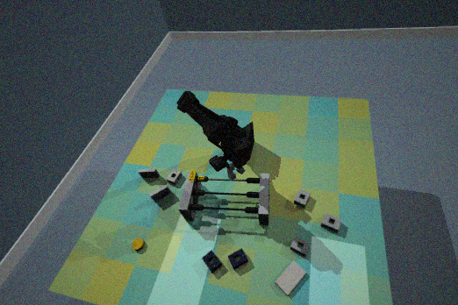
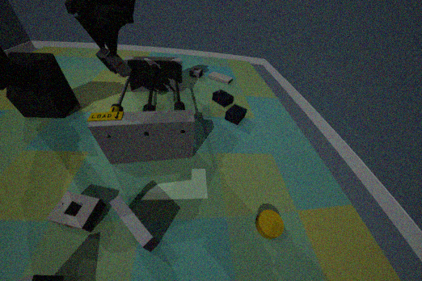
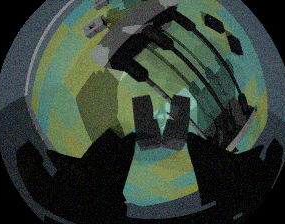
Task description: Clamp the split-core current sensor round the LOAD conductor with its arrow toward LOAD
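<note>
The split-core sensor [image 2: 115, 63] looks small, light and rigid, hinged, best held across its flat outer faces. It hangs clamped in the jaws just above the LOAD conductor [image 1: 226, 179], near the yellow LOAD marker [image 2: 104, 115] on top of the grey end block.

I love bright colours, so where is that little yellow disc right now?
In the top view the yellow disc lies alone on the checkered mat, near its lower-left corner, well left of the two dark blocks.
</note>
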Robot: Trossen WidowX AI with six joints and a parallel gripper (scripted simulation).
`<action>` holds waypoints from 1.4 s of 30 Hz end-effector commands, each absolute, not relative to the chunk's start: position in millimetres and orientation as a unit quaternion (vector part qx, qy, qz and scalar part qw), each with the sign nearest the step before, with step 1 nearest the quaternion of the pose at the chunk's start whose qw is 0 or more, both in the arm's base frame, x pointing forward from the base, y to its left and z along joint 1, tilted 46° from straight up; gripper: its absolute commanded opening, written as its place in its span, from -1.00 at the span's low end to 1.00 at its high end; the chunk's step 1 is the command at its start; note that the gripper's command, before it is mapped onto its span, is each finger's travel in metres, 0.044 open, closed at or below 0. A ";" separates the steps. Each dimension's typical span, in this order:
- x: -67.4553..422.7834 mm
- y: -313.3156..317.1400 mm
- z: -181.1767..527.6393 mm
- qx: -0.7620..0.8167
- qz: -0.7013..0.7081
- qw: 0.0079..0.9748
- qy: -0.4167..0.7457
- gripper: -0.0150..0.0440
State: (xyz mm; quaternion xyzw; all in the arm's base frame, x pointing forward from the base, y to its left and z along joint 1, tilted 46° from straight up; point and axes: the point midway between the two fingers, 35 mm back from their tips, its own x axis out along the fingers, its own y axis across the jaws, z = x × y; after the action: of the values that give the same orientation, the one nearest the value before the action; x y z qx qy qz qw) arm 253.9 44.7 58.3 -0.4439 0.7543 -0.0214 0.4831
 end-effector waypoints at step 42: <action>277.5 21.9 34.9 -0.605 0.285 0.261 0.697 -0.49</action>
State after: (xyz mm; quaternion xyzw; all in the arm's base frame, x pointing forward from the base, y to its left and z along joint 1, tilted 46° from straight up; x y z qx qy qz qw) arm 278.8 26.4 39.2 -0.6023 0.6971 0.2841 0.2657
